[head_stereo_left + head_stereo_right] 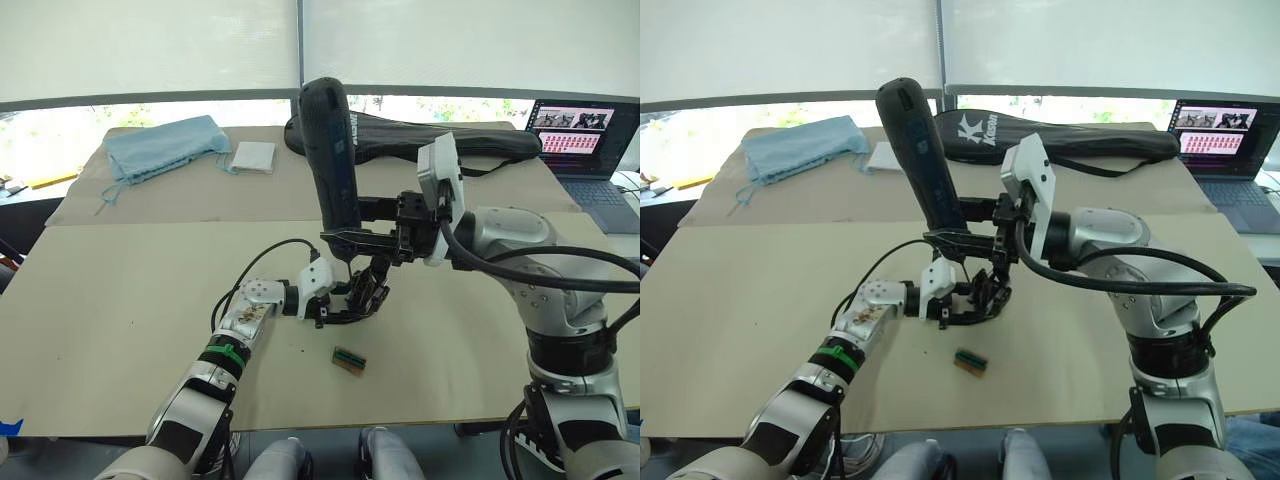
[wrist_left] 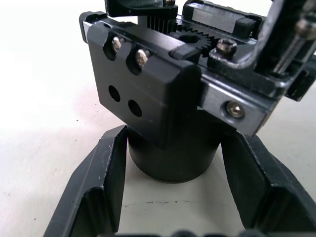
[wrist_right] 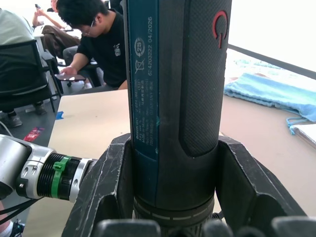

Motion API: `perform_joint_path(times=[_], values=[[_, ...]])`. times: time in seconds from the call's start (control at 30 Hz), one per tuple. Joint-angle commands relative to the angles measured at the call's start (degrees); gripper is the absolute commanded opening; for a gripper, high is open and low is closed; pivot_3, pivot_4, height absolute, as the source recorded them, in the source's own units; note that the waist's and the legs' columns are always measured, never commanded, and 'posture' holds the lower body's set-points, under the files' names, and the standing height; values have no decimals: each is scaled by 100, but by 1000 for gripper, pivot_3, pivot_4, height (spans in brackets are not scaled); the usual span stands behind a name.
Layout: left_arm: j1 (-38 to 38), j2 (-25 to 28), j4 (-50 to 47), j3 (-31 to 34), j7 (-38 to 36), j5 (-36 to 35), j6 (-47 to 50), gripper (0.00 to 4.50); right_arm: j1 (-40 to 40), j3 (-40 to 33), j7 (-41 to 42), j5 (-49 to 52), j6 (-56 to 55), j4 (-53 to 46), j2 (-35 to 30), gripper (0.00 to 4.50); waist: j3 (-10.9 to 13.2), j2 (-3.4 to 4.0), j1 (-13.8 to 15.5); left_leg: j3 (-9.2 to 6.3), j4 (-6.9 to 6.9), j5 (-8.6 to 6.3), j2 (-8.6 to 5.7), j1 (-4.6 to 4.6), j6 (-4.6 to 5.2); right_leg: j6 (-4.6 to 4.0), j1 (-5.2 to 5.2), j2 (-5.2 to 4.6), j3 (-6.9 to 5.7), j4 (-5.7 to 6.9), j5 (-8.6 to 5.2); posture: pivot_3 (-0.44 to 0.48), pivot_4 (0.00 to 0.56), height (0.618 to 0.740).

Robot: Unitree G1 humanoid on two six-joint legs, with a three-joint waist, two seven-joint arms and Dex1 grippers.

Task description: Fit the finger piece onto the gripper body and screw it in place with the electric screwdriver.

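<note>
Black and blocky, the gripper body (image 1: 362,297) sits on the desk (image 1: 120,290) near the middle of the frame. The left hand (image 1: 345,305) squeezes it from both sides; the left wrist view shows its round base between the two fingers (image 2: 98,187). Right above it stands the electric screwdriver (image 1: 332,160), tilted a little, its tip pointing down at the body. The right hand (image 1: 375,240) is clamped around its lower part. A small green-and-tan block (image 1: 349,360) lies on the desk just below. A blue cloth (image 1: 165,145) sits at the upper left.
</note>
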Motion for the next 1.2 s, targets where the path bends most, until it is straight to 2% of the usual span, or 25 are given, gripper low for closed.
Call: perform_joint_path(times=[0.03,0.53,1.2], values=[[-91,-21,-305,98,17,-101,-9,2302,-16,-80,40,14,-189,-191,-8,1879,0,0,-1,0,0,0,0,0,0,0,0,0,0,0,0,0,150,736],[-106,-24,-283,100,16,-100,-9,2302,-222,-179,-130,210,-60,-218,136,1879,0,0,-1,0,0,0,0,0,0,0,-1,0,0,0,0,0,150,736],[-116,-24,-282,102,16,-100,-7,2302,-168,-103,23,-42,-159,-169,45,1879,0,0,-2,0,0,0,0,0,0,0,-1,0,0,1,0,0,150,736]])
